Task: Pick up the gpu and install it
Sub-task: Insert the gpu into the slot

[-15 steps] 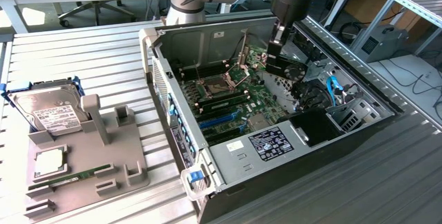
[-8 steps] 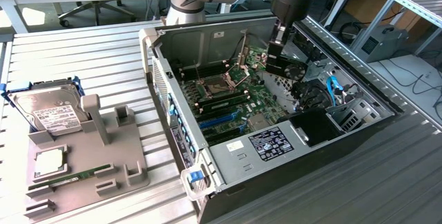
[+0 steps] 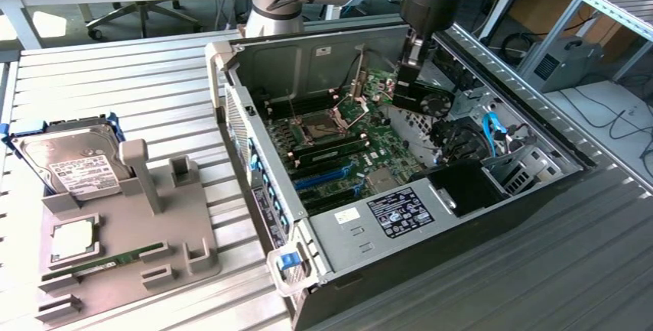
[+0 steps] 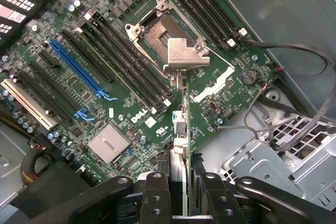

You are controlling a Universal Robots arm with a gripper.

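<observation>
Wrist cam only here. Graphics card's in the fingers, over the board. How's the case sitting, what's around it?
Observer: The graphics card hangs over the open case, which lies on its side on a slatted table.
Operator: Parts holder?
Observer: The gray holder sits outside the case at the exterior view's left, the hard drive resting on it.
Operator: Memory stick?
Observer: The green memory stick lies in a slot of that holder.

The computer case (image 3: 352, 232) lay open on the table (image 3: 122, 79). Inside the case, the gpu (image 4: 182, 129) hung edge-on over the motherboard (image 4: 126, 116), clamped in the gripper (image 4: 181, 195). Close beside the case, to the exterior view's left, stood a rack (image 3: 168, 228) carrying the hard drive (image 3: 72, 164) and memory stick (image 3: 115, 261).
</observation>
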